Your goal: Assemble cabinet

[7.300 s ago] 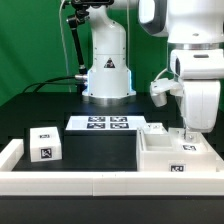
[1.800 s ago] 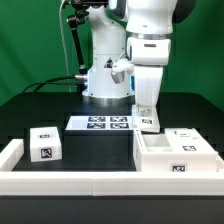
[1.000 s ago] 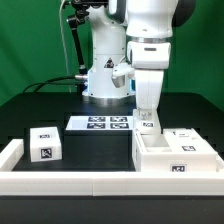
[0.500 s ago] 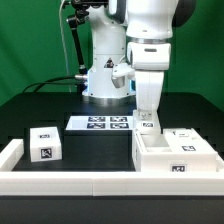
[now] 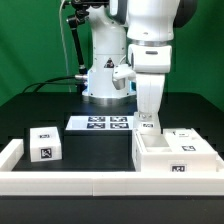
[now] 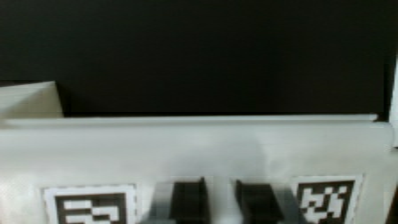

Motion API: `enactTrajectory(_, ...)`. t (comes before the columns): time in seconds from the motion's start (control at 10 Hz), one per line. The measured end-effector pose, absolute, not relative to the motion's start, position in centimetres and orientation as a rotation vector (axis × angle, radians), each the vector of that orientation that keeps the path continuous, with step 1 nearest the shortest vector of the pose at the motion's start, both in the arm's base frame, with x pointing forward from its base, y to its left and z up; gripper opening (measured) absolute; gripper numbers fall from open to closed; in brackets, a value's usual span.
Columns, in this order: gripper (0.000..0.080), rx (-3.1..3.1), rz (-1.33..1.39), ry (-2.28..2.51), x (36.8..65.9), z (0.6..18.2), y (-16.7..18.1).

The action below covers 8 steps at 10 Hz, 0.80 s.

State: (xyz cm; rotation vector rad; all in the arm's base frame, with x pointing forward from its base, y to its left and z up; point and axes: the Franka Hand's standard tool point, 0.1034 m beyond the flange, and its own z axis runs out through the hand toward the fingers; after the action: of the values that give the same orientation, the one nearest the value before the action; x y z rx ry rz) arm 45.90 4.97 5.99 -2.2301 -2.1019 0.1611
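The cabinet's large hollow box [image 5: 160, 158] sits at the front right of the exterior view. My gripper [image 5: 147, 121] hangs over the box's back left corner, shut on a small flat panel [image 5: 148, 125] that bears a tag. In the wrist view that panel [image 6: 196, 150] fills the lower half, with a tag on each side of my dark fingers [image 6: 183, 200]. My gripper [image 6: 215, 200] pinches the panel's raised handle. A second flat panel [image 5: 188, 134] lies on the box's back right. The small cube [image 5: 43, 143] stands at the exterior view's left.
The marker board [image 5: 98, 123] lies flat behind the box, in front of the robot base [image 5: 107, 70]. A long white border rail [image 5: 60, 184] runs along the table's front and up its left side.
Seven seconds ago my gripper was over the box's right side. It is now at the back left corner on the flat panel. In the last second it edged slightly right.
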Motion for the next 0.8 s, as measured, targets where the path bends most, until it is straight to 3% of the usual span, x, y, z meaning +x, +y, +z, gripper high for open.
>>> enactTrajectory(0.5,0.0074,-2.225,0.141,-2.122,46.4,6.2,5.0)
enactTrajectory(0.8,0.0074,-2.186,0.107,-2.168,48.7,6.0,4.6)
